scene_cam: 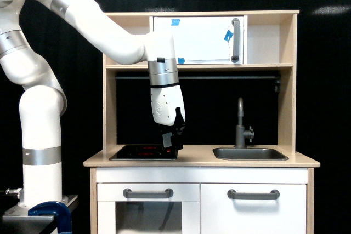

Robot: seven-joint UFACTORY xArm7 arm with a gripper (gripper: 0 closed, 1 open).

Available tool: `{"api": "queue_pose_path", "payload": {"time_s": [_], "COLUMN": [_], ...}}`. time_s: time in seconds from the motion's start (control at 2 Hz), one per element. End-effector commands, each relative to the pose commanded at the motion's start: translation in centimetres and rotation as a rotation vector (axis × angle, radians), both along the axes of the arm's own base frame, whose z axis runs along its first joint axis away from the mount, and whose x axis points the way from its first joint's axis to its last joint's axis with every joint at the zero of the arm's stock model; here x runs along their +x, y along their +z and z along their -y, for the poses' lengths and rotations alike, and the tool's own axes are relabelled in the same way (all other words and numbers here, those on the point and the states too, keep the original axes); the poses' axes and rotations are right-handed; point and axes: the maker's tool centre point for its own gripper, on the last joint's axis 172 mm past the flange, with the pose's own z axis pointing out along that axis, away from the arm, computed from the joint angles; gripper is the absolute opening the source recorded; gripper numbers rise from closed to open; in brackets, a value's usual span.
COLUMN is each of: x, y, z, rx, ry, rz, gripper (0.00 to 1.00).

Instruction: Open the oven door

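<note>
Oven door (197, 39): white panel in the upper shelf of the play kitchen, shut flush with its frame; blue tape pieces at the top edge, bottom edge and near the handle.
Handle (236, 40): grey vertical bar at the door's edge toward the exterior view's right.
Arm (98, 23): white, reaching in from the exterior view's left, wrist pointing down in front of the shelf.
Gripper (174, 141): dark, hanging just above the right end of the hob, well below the door and apart from the handle; cannot tell how far the jaws stand apart; nothing seen in them.
Hob (143, 152): black, faint red marks, on the counter.
Sink (249, 154): grey basin with tap (240, 123) behind it.
Lower doors: two white fronts with horizontal grey handles, both shut.
</note>
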Motion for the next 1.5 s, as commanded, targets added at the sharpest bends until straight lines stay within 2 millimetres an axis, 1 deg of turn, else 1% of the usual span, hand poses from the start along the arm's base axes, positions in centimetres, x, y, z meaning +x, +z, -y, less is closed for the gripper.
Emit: {"api": "queue_pose_path", "payload": {"time_s": [0.5, 1.0, 1.5], "x": [5.2, 11.3, 13.3], "y": [2.4, 4.5, 7.4], "z": [-1.6, -1.1, -3.8], "rx": [0.072, 0.174, 0.435], "ry": [0.133, 0.477, 0.747], "rz": [0.077, 0.123, 0.219], "gripper": [1.00, 1.00, 1.00]}}
